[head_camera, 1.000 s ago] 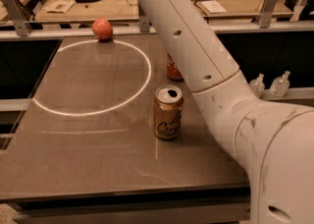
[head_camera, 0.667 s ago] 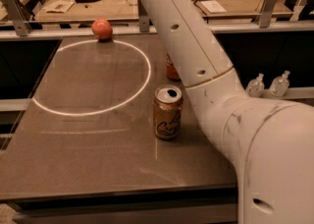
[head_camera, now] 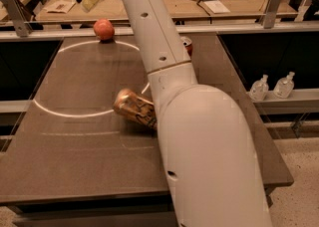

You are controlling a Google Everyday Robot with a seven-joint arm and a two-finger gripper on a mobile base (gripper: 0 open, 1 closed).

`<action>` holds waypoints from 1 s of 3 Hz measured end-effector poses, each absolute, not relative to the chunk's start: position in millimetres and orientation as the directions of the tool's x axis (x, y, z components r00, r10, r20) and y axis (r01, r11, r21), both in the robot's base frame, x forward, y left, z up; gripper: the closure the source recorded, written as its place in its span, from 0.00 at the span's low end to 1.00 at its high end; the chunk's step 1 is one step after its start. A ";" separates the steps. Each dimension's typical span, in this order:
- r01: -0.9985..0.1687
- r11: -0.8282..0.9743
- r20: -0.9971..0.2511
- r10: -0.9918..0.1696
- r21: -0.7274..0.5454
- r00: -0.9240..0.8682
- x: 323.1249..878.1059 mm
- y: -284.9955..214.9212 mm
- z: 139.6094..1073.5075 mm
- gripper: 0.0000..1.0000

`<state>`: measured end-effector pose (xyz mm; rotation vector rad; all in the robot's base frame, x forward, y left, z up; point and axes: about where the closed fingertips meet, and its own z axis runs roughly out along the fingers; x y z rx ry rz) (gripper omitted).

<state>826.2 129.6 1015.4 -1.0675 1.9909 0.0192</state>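
Note:
A gold-brown drink can (head_camera: 133, 107) lies on its side on the dark table (head_camera: 75, 146), its top end pointing left and its right end hidden behind my white arm (head_camera: 199, 141). The arm fills the middle of the view and rises to the top edge. My gripper is mostly beyond that edge and out of view. A red can (head_camera: 187, 45) peeks out from behind the arm, further back. A red apple (head_camera: 103, 29) rests at the table's far edge, on the white circle line (head_camera: 65, 114).
Two clear bottles (head_camera: 271, 86) stand on a low shelf to the right of the table. Behind a rail (head_camera: 224, 28), a wooden bench (head_camera: 199, 2) holds cables and papers.
The gold can stood upright beside the arm; now it lies tipped over on its side. The arm has swung nearer and covers more of the view.

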 end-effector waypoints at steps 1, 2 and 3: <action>-0.712 0.605 -0.645 -0.711 -0.357 -0.281 836.6 99.8 1006.5 0.00; -0.701 0.622 -0.645 -0.702 -0.349 -0.302 843.0 74.9 1005.9 0.00; -0.647 0.691 -0.728 -0.618 -0.322 -0.298 859.7 59.6 1022.9 0.00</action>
